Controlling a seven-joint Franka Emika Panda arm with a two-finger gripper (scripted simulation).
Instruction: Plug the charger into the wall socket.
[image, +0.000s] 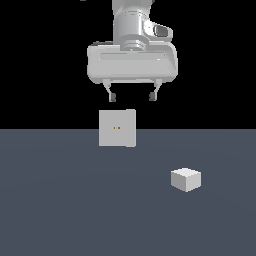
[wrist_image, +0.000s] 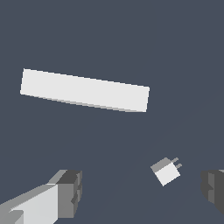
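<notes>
Gripper (image: 132, 96) hangs high above the floor (image: 60, 200), jaws spread wide w/ nothing between: pre-grasp hover, I'd judge, charger not yet picked. Charger (image: 186, 179), small white cube w/ two short prongs visible in wrist view, sits on floor approx 4 o'clock from wall socket (image: 117, 128), well apart. Socket stands upright, square white slab, two tiny orange holes at centre.

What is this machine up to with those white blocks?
A robot arm is meant to plug the charger into the wall socket. Its claw hangs open and empty in the air above the socket, an upright white slab with two tiny holes in its face. The charger, a small white box, sits untouched on the floor, apart from the socket, toward the exterior view's right. Its prongs show in the wrist view.
</notes>
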